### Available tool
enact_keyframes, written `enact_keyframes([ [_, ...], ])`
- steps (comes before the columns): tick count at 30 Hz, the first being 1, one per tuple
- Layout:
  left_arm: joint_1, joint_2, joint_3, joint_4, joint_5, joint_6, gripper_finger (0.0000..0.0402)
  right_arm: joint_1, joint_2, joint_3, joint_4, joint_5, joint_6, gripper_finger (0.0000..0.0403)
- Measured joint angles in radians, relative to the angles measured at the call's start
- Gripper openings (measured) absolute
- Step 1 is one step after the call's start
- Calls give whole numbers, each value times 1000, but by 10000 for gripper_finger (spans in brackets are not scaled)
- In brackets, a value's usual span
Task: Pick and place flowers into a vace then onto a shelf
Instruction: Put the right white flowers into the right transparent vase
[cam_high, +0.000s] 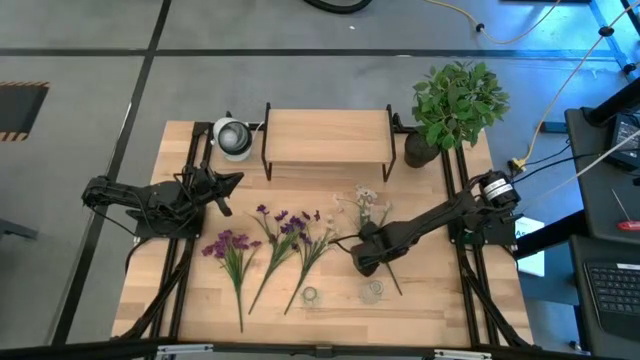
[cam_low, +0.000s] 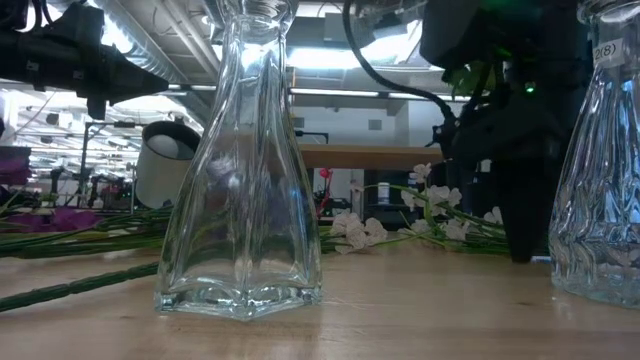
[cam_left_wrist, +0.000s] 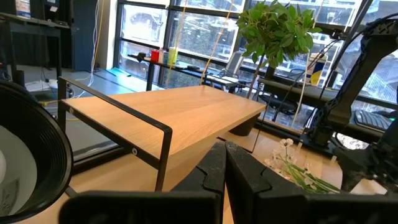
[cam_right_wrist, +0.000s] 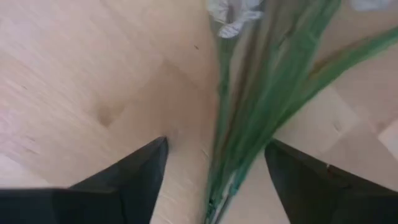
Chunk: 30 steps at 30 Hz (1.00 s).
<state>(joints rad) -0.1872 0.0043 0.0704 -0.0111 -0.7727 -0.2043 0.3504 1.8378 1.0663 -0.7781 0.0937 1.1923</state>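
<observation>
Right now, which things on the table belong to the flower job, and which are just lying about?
Job:
white spray, between the right gripper fingers
purple flowers
glass vases
shelf
left gripper, waiting shut

Lying about:
potted plant
white round object

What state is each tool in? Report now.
Left tool: shut, empty, near the shelf.
Right tool: open, fingers either side of the white flower stem, not gripping yet.

The high view looks straight down on the whole table (cam_high: 440, 300). The low view sits at table height, very near a glass vase (cam_low: 245, 170). The left wrist view faces the shelf (cam_left_wrist: 186, 115); the right wrist view hangs close above the white spray (cam_right_wrist: 249, 124), which the low and high views share.
</observation>
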Motion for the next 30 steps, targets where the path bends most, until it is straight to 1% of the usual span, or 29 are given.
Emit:
enact_keyframes([
  [5, 0, 0, 0, 0, 0, 0, 4, -8, 13, 0, 16, -37, -23, 231],
  [12, 0, 0, 0, 0, 0, 0, 4, -8, 16, 0, 14, -39, -19, 173],
  [15, 0, 0, 0, 0, 0, 0, 4, -8, 16, -1, 6, -24, -16, 145],
  [19, 0, 0, 0, 0, 0, 0, 4, -8, 17, -2, 2, -15, -16, 106],
  [27, 0, 0, 0, 0, 0, 0, 4, -7, 15, -3, -14, 6, -28, 15],
  [30, 0, 0, 0, 0, 0, 0, 4, -7, -1, -5, -21, 7, -45, 11],
])
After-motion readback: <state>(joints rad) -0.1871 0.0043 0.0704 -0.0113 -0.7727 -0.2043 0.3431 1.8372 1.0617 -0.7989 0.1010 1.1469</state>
